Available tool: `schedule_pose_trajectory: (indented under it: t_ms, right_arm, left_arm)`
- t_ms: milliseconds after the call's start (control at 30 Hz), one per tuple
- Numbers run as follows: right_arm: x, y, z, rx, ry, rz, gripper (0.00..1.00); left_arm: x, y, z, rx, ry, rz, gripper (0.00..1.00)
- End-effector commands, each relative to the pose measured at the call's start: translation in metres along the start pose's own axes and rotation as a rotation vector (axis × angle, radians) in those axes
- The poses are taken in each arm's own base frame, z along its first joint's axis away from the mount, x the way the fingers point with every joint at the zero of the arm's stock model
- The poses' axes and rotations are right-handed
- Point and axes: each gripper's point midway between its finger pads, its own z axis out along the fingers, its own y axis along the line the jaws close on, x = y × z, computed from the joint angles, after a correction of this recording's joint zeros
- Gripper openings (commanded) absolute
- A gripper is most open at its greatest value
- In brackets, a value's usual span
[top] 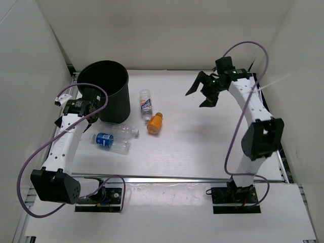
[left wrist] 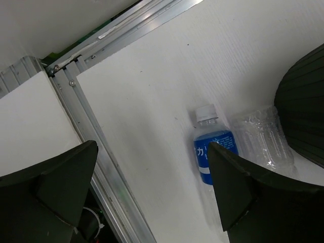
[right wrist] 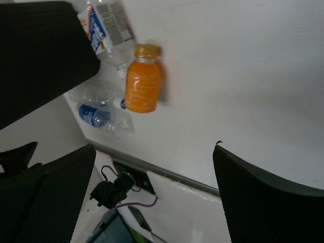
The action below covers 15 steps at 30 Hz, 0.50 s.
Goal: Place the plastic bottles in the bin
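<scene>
The black ribbed bin (top: 104,91) stands upright at the back left; it also shows in the left wrist view (left wrist: 304,111) and the right wrist view (right wrist: 40,55). All bottles lie on the white table. The white-blue label bottle (top: 146,104) and the orange bottle (top: 155,123) lie right of the bin. The blue label bottle (top: 105,139) and the plain clear bottle (top: 120,131) lie side by side in front of it. My left gripper (top: 91,115) is open and empty, above the table just left of those two (left wrist: 153,146). My right gripper (top: 200,96) is open and empty, raised at the back right (right wrist: 155,147).
An aluminium rail (top: 177,178) runs along the table's near edge, with the arm bases and purple cables (top: 233,142) beyond it. White walls (top: 30,76) close in the left, back and right sides.
</scene>
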Motion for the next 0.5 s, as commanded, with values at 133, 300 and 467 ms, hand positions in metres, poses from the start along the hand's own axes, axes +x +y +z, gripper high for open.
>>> schedule_pose_trajectory:
  t_ms: [133,300,467]
  right_arm:
    - [0.018,0.085,0.053,-0.257,0.158,-0.251,1.0]
    - [0.02,0.088,0.093,-0.232,0.202,-0.203,1.0]
    - [0.035,0.082,0.118,-0.208,0.252,-0.204,1.0]
  left_arm:
    - [0.005,0.023,-0.014,0.016,-0.015,0.131,1.0]
    - [-0.007,0.025,-0.034,0.116,-0.05,0.101,1.0]
    - [-0.007,0.027,-0.042,0.21,-0.069,0.08,1.0]
